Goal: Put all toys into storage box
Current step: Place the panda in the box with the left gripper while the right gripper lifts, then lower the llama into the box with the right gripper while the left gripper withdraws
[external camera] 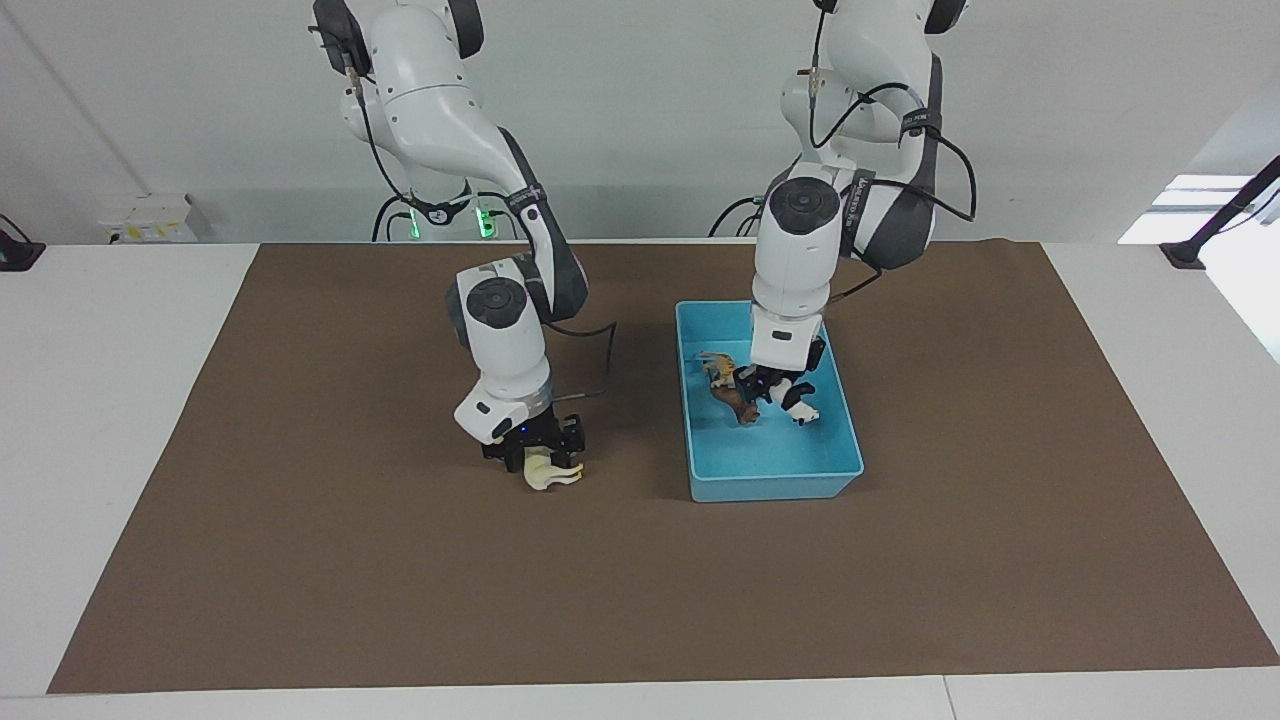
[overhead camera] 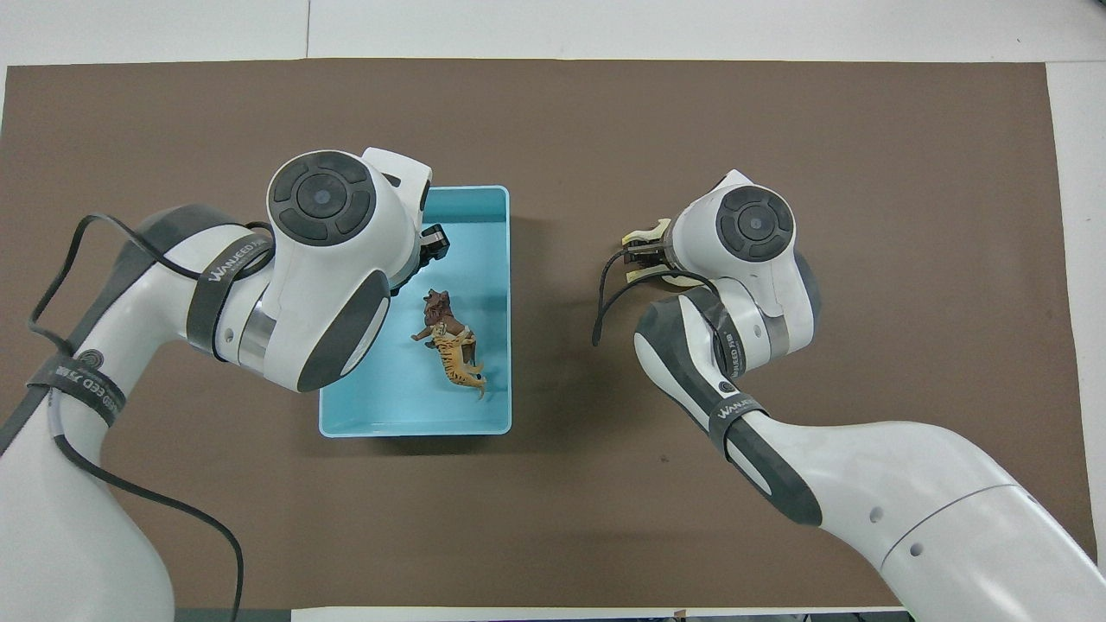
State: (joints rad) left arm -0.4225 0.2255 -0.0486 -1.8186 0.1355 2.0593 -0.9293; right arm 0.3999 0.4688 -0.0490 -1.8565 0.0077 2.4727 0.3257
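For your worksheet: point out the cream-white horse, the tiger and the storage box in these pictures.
cream-white horse (external camera: 548, 474): facing view, on its body below the right gripper.
tiger (overhead camera: 454, 354): overhead view, on its striped back.
storage box (external camera: 775, 487): facing view, on its outer wall.

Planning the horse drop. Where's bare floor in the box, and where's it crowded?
Free: the storage box floor at the end farthest from the robots, and the strip along the wall toward the left arm. Crowded: lion against tiger mid-box, left gripper with panda over them. Right gripper holds the horse outside.
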